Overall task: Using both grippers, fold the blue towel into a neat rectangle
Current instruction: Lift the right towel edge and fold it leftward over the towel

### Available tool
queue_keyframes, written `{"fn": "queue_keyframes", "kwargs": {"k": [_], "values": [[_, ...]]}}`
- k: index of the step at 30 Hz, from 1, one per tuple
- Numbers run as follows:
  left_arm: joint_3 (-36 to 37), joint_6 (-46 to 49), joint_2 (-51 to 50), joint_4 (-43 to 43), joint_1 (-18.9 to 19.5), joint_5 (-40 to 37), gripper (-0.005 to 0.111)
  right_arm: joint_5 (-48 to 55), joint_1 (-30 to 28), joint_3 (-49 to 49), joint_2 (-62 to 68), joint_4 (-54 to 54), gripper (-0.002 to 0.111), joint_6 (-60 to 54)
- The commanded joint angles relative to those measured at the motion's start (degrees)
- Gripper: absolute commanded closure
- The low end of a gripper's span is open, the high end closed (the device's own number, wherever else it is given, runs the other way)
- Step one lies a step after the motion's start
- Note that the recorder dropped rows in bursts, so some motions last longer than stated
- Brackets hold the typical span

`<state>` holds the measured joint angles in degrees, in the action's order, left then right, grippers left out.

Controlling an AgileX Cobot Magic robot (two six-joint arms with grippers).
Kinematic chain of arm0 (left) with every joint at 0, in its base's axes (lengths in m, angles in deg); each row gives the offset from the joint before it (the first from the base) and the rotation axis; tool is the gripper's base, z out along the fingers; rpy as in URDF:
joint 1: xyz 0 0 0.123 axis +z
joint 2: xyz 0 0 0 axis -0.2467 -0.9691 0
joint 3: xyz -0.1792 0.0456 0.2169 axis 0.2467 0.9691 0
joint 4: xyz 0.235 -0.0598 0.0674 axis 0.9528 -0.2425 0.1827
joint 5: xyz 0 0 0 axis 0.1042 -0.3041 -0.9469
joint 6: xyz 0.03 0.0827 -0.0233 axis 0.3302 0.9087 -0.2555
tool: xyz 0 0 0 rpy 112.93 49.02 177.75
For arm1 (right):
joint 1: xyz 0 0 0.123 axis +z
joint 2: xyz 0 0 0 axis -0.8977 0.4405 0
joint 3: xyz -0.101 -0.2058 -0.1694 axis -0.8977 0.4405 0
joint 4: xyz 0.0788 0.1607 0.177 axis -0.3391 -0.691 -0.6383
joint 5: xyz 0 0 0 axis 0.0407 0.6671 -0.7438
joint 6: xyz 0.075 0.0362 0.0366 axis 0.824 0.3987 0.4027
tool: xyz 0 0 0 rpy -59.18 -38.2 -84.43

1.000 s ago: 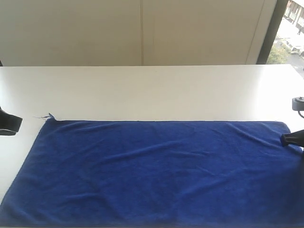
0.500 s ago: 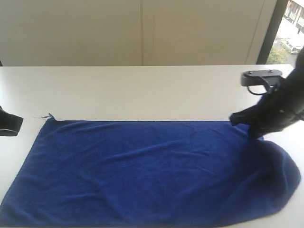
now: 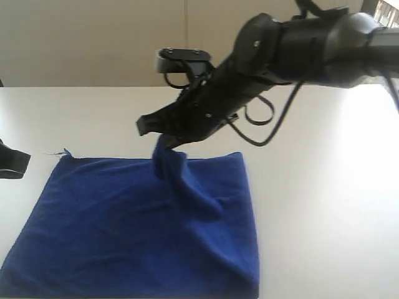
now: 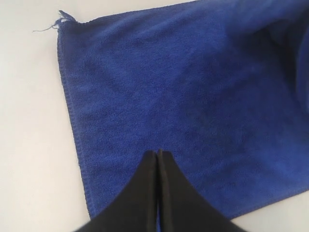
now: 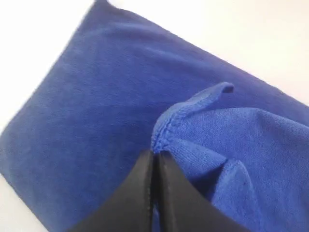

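Sweeping in from the right edge to the upper middle of the exterior view, the right gripper [image 3: 149,128] carries a corner of the blue towel [image 3: 118,230], jaws clenched on its hem, drawing the right half over the left for a first fold on the white table [image 3: 318,187]. At the far left edge the left gripper [image 3: 14,163], clenched on nothing, sits beside the towel's frayed corner, mostly cut off. The towel's near edge runs off the frame's bottom, so alignment is hard to judge.

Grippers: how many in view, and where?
2. The left gripper is shut, at the left side of the table, by the blue towel's left edge. The right gripper is mid-table, raised, shut on a towel corner. None seems hidden.
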<state>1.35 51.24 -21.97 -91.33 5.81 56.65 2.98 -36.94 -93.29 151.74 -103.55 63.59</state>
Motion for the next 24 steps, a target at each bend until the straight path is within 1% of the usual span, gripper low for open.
{"fn": "queue_keyframes", "kwargs": {"k": [1,6,10,15,17,18,19,20,21,22,23,24], "values": [[0.2,0.8,0.4,-1.0,0.2,-0.9,0.107,0.2,5.0,-7.6,5.1,-1.6,0.108,0.1],[0.2,0.9,0.4,-1.0,0.2,-0.9,0.107,-0.1,9.1,-14.0,10.0,-1.7,0.108,1.8],[0.2,0.9,0.4,-1.0,0.2,-0.4,0.107,0.0,11.3,-18.8,13.5,-1.9,0.108,3.0],[0.2,0.9,0.4,-0.6,0.2,-0.4,0.107,-0.1,13.0,-23.1,16.8,-2.9,0.108,3.0],[0.2,0.9,0.4,-0.6,0.2,-0.4,0.107,-0.1,13.0,-23.2,17.2,-2.9,0.108,3.0],[0.2,0.9,0.4,-0.6,0.2,-0.3,0.107,-0.1,13.0,-23.0,17.4,-2.9,0.106,3.0],[0.2,0.9,0.4,-0.3,0.2,-0.3,0.107,-0.1,13.0,-23.0,17.5,-2.8,0.103,3.0],[0.2,0.9,0.4,0.1,0.2,-0.3,0.107,-0.1,12.9,-23.0,17.5,-2.8,0.094,3.0],[0.2,0.8,0.4,0.5,0.2,-0.3,0.107,-0.2,12.7,-23.0,17.5,-2.8,0.089,3.0],[0.2,0.3,0.4,1.1,0.2,-0.3,0.107,-0.2,12.3,-23.0,17.2,-2.6,0.077,3.0],[0.2,0.3,0.4,1.1,0.2,-0.3,0.107,-0.1,12.0,-23.0,17.1,-2.4,0.071,3.0],[0.2,0.3,0.4,1.2,0.2,-0.3,0.107,0.5,11.6,-23.0,17.0,-1.1,0.061,2.8]]}}
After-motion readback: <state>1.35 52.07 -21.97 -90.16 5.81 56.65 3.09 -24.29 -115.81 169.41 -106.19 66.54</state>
